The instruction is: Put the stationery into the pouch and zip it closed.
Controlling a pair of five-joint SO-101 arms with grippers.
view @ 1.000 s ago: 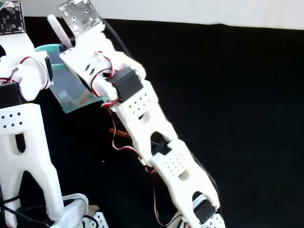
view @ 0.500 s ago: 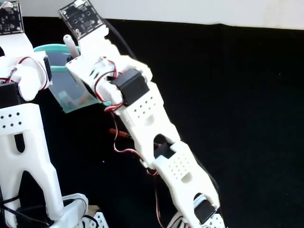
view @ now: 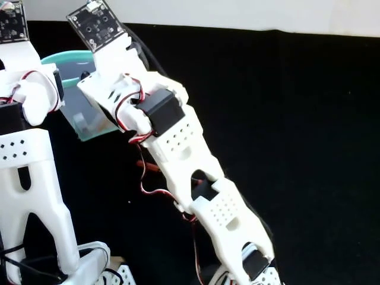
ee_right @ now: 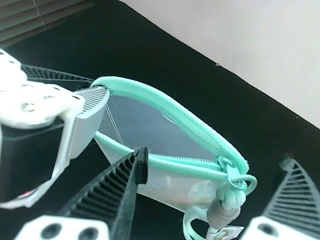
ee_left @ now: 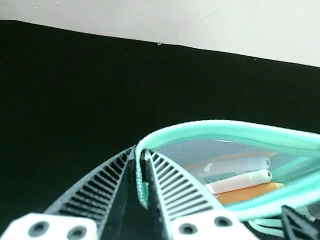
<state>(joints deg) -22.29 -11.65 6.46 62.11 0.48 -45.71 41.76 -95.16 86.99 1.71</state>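
The white pen (ee_left: 239, 176) has dropped into the pouch (ee_right: 150, 125), which my left gripper (ee_left: 141, 172) pinches by the rim to hold its mouth agape, my right gripper (ee_right: 215, 161) spread open above.

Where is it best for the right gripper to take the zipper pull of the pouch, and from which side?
Probably the dangling tab of the zipper pull, just under the slider: it hangs free of the pouch rim. Come from the end opposite the left gripper, which clamps the other end; the right gripper straddles it with jaws open.
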